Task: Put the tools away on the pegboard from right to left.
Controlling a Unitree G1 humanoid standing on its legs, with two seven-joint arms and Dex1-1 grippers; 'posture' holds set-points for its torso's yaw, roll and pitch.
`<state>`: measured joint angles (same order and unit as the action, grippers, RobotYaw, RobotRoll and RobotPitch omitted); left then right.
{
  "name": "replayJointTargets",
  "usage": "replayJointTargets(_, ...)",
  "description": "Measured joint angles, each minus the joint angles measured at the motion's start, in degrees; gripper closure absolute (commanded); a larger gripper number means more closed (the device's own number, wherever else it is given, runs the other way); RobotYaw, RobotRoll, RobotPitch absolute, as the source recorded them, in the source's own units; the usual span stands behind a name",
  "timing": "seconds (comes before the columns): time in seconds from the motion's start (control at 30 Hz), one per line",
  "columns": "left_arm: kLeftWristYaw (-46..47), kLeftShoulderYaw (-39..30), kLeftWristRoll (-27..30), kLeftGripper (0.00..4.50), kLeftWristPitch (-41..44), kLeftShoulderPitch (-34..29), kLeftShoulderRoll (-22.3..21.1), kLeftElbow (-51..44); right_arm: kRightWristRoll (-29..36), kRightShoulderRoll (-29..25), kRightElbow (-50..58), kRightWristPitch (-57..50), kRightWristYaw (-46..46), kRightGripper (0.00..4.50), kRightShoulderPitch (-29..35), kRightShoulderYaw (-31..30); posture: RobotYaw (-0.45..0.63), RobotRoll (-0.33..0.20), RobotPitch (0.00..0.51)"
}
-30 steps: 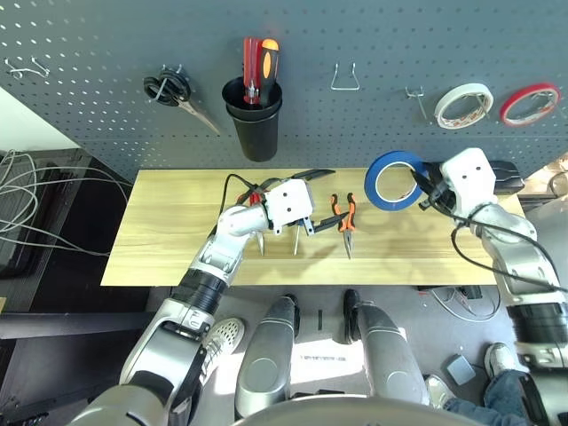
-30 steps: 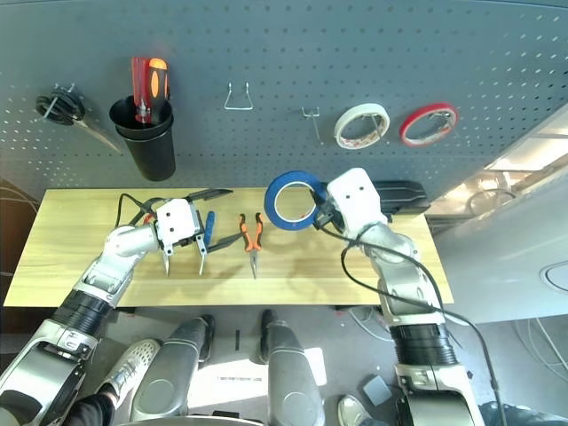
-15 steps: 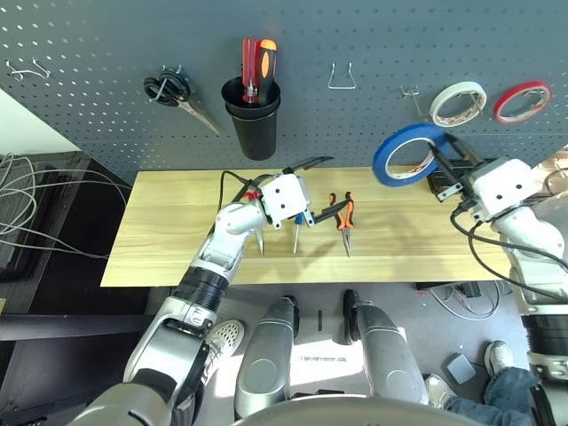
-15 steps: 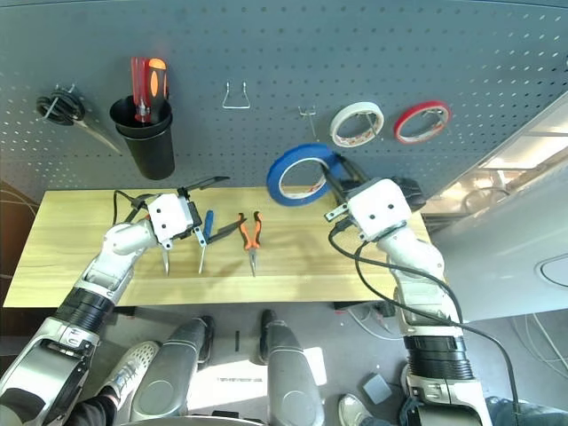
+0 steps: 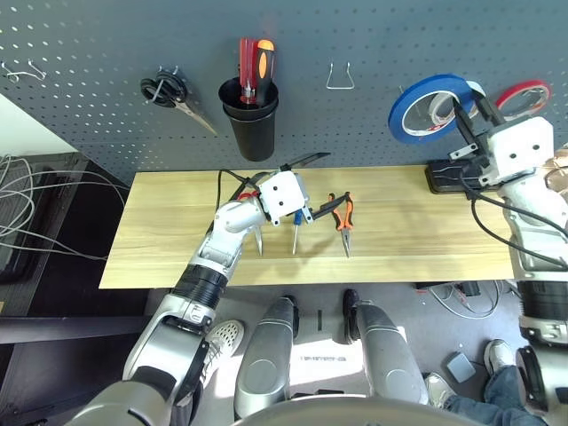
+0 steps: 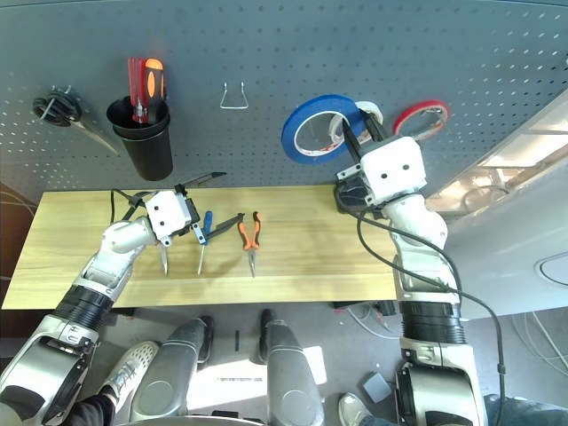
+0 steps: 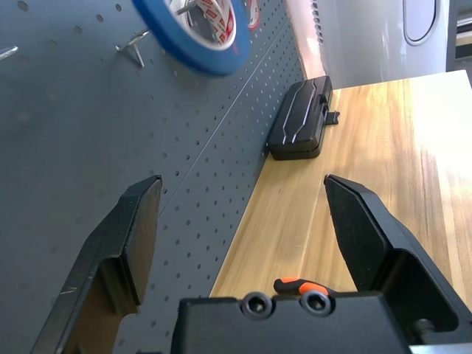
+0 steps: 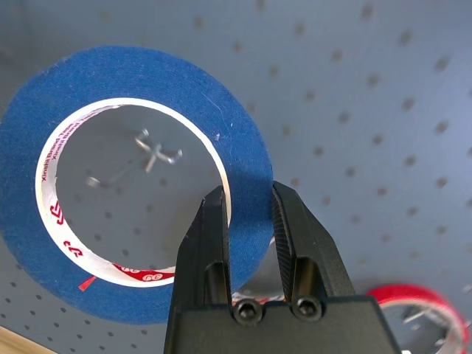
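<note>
My right gripper (image 8: pixel 248 200) is shut on the rim of the blue tape roll (image 5: pixel 410 118), held up against the pegboard (image 5: pixel 89 53). Through the roll's hole (image 8: pixel 184 88) a small metal hook (image 8: pixel 151 158) shows. The orange-and-black pliers (image 5: pixel 343 215) lie mid-table. Left of them lies the small blue-handled screwdriver (image 6: pixel 204 232), then the red-handled scissors (image 6: pixel 165 257), partly hidden by my left hand. My left gripper (image 5: pixel 317 189) hovers over them, wide open and holding nothing.
A black cup (image 5: pixel 255 124) holding red and orange screwdrivers hangs on the board, with black-handled scissors (image 5: pixel 169 91) to its left and a bare wire hook (image 5: pixel 340 78) to its right. A white roll sits behind the blue one; a red roll (image 5: pixel 524 94) hangs beyond. A black case (image 5: pixel 451 177) rests at the table's back right.
My right arm has lifted the blue tape roll from just above the table up to the pegboard, in front of the hook beside the white roll. The left arm has hardly moved.
</note>
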<state>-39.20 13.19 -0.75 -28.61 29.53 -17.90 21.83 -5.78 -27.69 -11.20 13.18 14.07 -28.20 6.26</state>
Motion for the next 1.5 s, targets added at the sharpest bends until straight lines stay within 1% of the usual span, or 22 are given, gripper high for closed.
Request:
replayJointTargets(0.17,0.1,0.0,0.0,0.0,0.2,0.1,-0.1,0.0,-1.4,3.0,-6.4,-0.5,-2.4,3.79,-4.9,-1.4,0.13,0.0,0.279)
replayJointTargets(0.2,0.1,0.0,0.0,0.0,0.3,0.1,0.0,-0.1,-1.5,3.3,-7.0,-0.5,-2.7,3.04,-5.3,-1.6,0.13,0.0,0.279)
replayJointTargets(0.23,0.1,0.0,0.0,0.0,0.4,0.1,0.0,-0.1,-1.5,3.7,-7.3,-0.4,-2.8,2.77,-5.3,-1.8,0.13,0.0,0.279)
replayJointTargets(0.3,-0.1,0.0,0.2,0.0,1.2,0.1,-0.1,-0.4,-1.3,4.3,-7.3,-0.4,-2.2,2.05,-4.7,-2.6,0.13,0.0,0.279)
replayJointTargets(0.37,-1.4,0.2,0.4,0.0,3.4,-0.2,-0.7,-1.2,-0.7,4.5,-6.7,-0.8,-0.6,1.39,-2.5,-3.1,0.14,0.0,0.283)
replayJointTargets(0.5,-5.6,2.0,0.1,0.0,9.9,-2.2,-3.1,-2.3,0.9,4.5,-2.2,-4.0,3.7,0.06,5.8,-4.6,0.14,0.0,0.286)
replayJointTargets(0.63,-8.4,3.7,-0.7,0.0,15.8,-2.9,-4.5,-3.9,2.6,4.5,5.2,-10.3,7.4,0.02,12.9,-5.8,0.13,0.0,0.287)
replayJointTargets(0.7,-9.3,4.1,-1.5,0.0,18.7,-3.0,-5.7,-4.4,4.1,4.9,7.3,-17.1,10.3,0.02,15.3,-7.2,0.13,0.0,0.287)
replayJointTargets(0.77,-9.8,4.2,-2.0,0.0,20.5,-3.0,-6.2,-4.6,5.6,5.4,8.2,-24.7,12.4,0.02,16.1,-8.5,0.13,0.0,0.286)
replayJointTargets(0.83,-10.4,4.8,-2.6,0.0,22.0,-3.0,-6.8,-4.7,8.4,7.8,9.3,-36.0,12.9,0.02,15.5,-8.4,0.13,0.0,0.286)
replayJointTargets(0.93,-10.7,5.2,-3.9,0.0,23.9,-2.2,-7.3,-4.7,13.7,13.4,9.7,-56.0,11.4,0.02,12.0,-7.0,0.14,0.0,0.286)
replayJointTargets(1.0,-11.1,5.3,-4.2,0.0,24.6,-1.1,-7.8,-4.6,15.1,16.4,8.9,-64.8,9.4,0.02,8.9,-6.4,0.14,0.0,0.288)
replayJointTargets(1.07,-11.7,5.3,-4.6,0.0,25.0,0.1,-8.3,-4.1,15.8,19.6,6.9,-70.7,6.9,0.02,4.7,-5.7,0.15,0.0,0.29)
replayJointTargets(1.17,-12.2,5.3,-5.0,0.0,25.3,1.0,-8.3,-3.8,16.4,23.9,2.5,-75.7,3.4,0.02,-1.5,-4.9,0.17,0.0,0.295)
replayJointTargets(1.3,-12.5,5.3,-5.3,0.0,25.4,1.3,-8.5,-3.7,16.1,26.4,-4.8,-78.0,-1.6,0.02,-7.1,-3.0,0.18,0.0,0.299)
replayJointTargets(1.37,-12.5,5.3,-5.4,0.0,25.5,1.3,-8.6,-3.7,15.5,26.6,-8.3,-78.3,-4.4,0.02,-9.0,-2.3,0.19,0.0,0.302)
replayJointTargets(1.5,-12.3,5.2,-5.4,0.0,25.7,1.0,-8.9,-3.8,14.2,25.9,-11.1,-78.4,-6.9,0.02,-9.3,-2.4,0.2,0.0,0.304)
